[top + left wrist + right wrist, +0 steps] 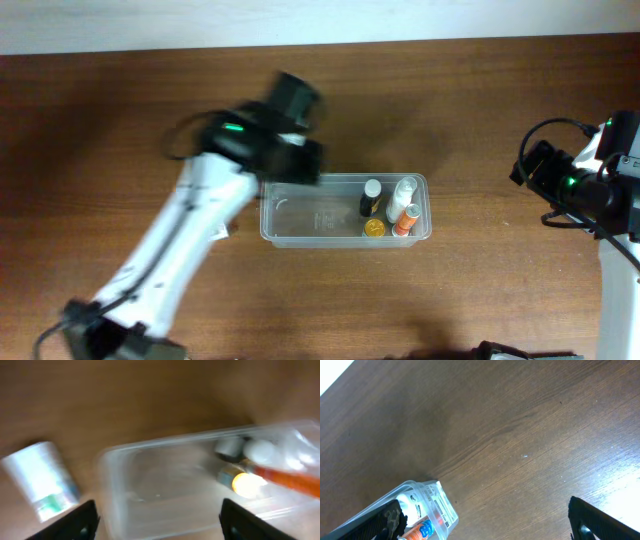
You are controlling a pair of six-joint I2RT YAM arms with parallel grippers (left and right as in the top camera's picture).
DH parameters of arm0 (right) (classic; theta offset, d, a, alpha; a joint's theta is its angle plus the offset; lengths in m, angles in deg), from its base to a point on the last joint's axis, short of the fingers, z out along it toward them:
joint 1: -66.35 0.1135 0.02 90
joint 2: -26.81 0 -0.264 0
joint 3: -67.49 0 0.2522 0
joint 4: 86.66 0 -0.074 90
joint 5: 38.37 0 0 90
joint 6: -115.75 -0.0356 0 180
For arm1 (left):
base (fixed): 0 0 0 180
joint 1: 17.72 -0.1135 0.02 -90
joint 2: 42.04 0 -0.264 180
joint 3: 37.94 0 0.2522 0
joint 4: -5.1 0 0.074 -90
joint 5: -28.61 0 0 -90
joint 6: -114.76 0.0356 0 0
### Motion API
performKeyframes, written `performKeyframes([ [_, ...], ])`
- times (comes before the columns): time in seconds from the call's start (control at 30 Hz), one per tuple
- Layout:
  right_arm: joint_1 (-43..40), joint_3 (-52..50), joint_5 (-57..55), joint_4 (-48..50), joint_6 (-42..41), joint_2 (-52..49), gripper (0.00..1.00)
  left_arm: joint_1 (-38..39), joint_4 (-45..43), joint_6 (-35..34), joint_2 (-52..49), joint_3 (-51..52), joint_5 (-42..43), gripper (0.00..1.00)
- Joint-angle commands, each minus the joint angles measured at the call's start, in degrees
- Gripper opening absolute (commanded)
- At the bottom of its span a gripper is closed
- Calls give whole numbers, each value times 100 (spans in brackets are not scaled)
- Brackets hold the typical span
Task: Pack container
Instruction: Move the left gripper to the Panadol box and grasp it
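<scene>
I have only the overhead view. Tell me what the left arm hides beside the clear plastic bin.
Observer: A small white item with a green mark lies on the wooden table, just outside the empty end of the long clear plastic container.
Operator: Report the left pincer.
Observer: The left pincer is open, fingers wide apart above the container.
Operator: Now the right.
Observer: The right pincer is open too, above the table.
</scene>
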Motion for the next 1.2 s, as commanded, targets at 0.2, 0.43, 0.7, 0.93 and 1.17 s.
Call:
performKeyframes([
  [0.2,-26,50,26,2,-26,-22,98,-1880,365,-13,-267,765,-173,79],
  [0.43,-26,50,26,2,-26,-22,98,-2354,-328,-20,-658,1832,-170,79],
  [0.7,-26,50,26,2,-26,-20,98,-2577,-789,883,-826,2100,-225,64],
  [0.93,-26,50,26,2,-26,-22,98,-2603,-1038,916,-848,2223,-487,68],
  [1.17,-26,50,26,2,-26,-22,98,-2603,-1060,940,-850,2240,-667,70],
])
